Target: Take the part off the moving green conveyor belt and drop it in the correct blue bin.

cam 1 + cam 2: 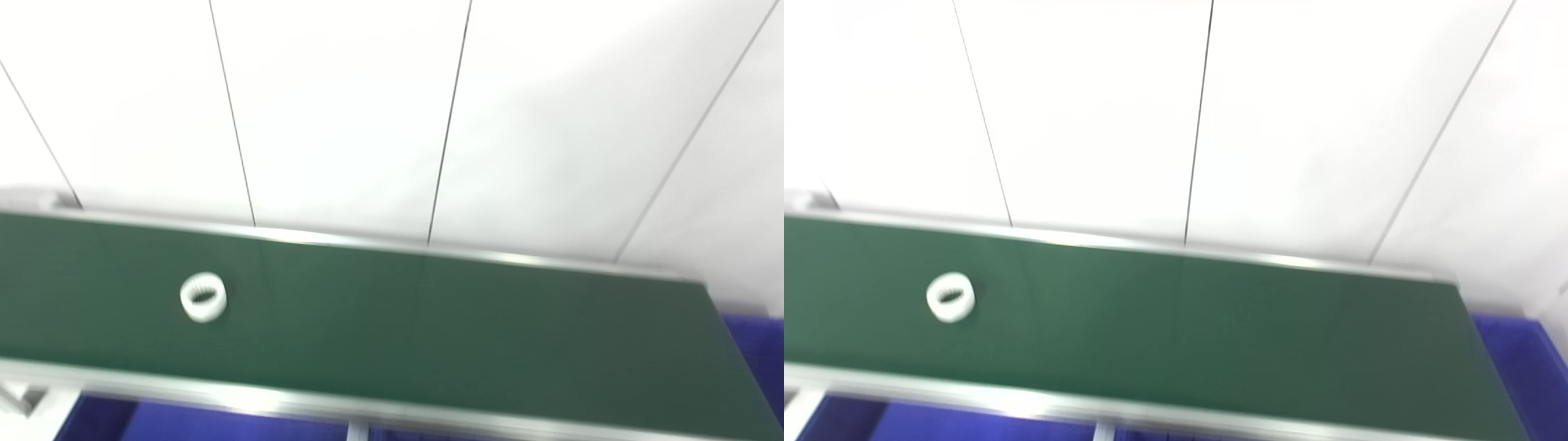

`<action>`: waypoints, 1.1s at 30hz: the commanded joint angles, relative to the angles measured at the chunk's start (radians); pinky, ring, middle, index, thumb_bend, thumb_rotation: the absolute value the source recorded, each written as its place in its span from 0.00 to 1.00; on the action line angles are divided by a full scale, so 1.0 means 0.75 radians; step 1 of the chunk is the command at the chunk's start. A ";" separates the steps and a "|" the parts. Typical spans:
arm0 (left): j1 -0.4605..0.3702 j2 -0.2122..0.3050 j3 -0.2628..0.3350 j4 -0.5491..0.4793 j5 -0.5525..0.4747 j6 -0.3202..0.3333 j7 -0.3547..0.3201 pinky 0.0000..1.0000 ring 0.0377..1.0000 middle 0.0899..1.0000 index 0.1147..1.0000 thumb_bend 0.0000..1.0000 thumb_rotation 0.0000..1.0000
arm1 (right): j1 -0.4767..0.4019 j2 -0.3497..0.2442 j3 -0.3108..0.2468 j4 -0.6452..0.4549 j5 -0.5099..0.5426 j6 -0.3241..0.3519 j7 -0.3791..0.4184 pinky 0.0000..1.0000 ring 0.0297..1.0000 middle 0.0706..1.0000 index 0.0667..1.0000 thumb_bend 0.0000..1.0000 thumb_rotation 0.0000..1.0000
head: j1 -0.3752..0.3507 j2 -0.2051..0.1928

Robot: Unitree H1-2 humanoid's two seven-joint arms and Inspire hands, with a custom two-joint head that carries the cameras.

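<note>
Task barely begun, by the look of it — the part (203, 297), a small white ring with a ribbed or toothed inner edge, lies flat on the green conveyor belt (465, 331) toward its left end, roughly midway between the far and near metal rails, touched by nothing. Picking and dropping both remain. Blue bins show only in slivers: one below the near rail (214, 425), another past the belt's right end (1519, 355); which is the correct one cannot be judged from here. Neither hand is in view, neither arm enters the bottom edge — so fingers: cannot tell whether spread or closed, only that they are not on the ring. Both views blurred; white panelled wall (343, 110) behind
</note>
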 commanded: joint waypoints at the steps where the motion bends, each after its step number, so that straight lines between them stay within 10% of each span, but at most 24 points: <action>1: -0.013 0.009 0.004 -0.024 0.014 -0.053 0.016 0.84 0.89 0.91 0.88 0.53 0.65 | -0.014 0.017 -0.003 -0.011 0.007 -0.076 -0.015 0.80 0.89 0.94 0.91 0.43 0.92 | 0.003 0.006; 11: -0.065 0.025 0.020 -0.158 0.078 -0.053 0.056 0.81 0.87 0.90 0.87 0.49 0.64 | -0.034 0.006 -0.008 -0.029 0.019 -0.064 -0.001 0.80 0.90 0.93 0.90 0.44 0.92 | 0.019 0.053; 25: -0.673 0.138 0.145 -0.470 0.408 0.088 0.117 0.90 0.92 0.94 0.93 0.50 0.58 | -0.082 0.006 -0.004 -0.010 0.018 -0.072 0.013 0.81 0.91 0.94 0.91 0.43 0.92 | 0.029 0.067; 33: -0.940 0.129 0.135 -0.444 0.719 0.211 0.145 0.89 0.89 0.90 0.89 0.55 0.15 | -0.081 0.013 -0.005 -0.034 0.013 -0.048 0.020 0.79 0.90 0.94 0.91 0.43 0.89 | 0.021 0.080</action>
